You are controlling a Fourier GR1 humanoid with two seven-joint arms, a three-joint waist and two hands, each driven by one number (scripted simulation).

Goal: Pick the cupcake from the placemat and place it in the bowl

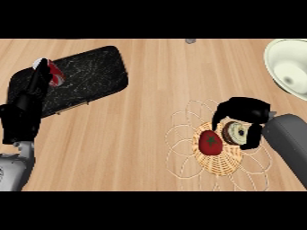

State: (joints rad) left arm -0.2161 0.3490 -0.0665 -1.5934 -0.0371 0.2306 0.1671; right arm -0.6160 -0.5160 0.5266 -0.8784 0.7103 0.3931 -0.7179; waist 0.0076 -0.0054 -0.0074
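The right hand (pixel 243 120) hangs over the round woven wicker placemat (pixel 219 162) with its pale looped wire-like border, at the lower right of the light wooden tabletop (pixel 156 90); its black fingers are curled round the small cupcake (pixel 235 131), which shows between them as a pale, ringed disc with a dark rim; the cupcake sits at the placemat's upper right part, within the hand's grasp, and whether it touches the mat cannot be told. Just beside it on the left, on the woven centre of the mat, lies a red tomato-like fruit (pixel 210 142) with a dark stalk spot, close against the fingers. The grey right forearm runs off toward the lower right edge.

The cream-white round bowl (pixel 296 69) stands at the upper right, partly cut by the edge, well apart from the placemat, with bare wood between them.

At the left a black, speckled rectangular tray with rounded corners (pixel 83 78) lies tilted on the tabletop; the left hand (pixel 24 112) reaches up over its left end, fingers straight and close together, hiding that end; a red-and-white object (pixel 54 74) shows at the fingertips, and what it is cannot be told. A small grey thing (pixel 190 41) lies at the top edge.
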